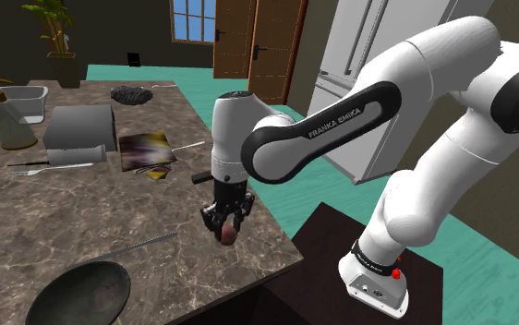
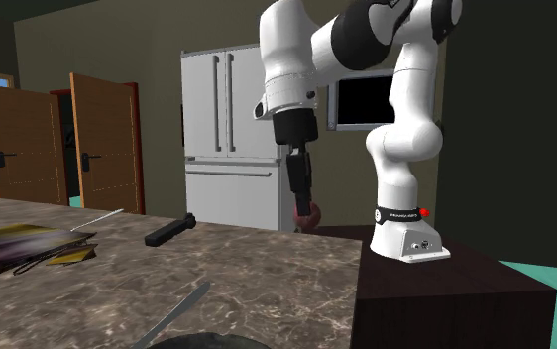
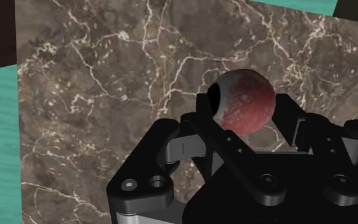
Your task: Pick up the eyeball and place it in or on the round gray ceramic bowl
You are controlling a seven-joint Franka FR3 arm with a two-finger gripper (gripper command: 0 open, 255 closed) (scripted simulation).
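Gripper (image 1: 223,223) fingers clamped on reddish eyeball (image 3: 244,100), above marble counter (image 1: 82,208). Well apart from dark bowl (image 1: 78,294), toward shoulder view's right of it. Ball likely light, rigid, smooth, slip-prone; grip across widest middle.

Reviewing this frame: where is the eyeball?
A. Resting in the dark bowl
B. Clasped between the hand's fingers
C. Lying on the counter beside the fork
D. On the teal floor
B: the reddish eyeball sits clasped between the two black fingers of the hand, over the marble counter and well apart from the dark bowl.
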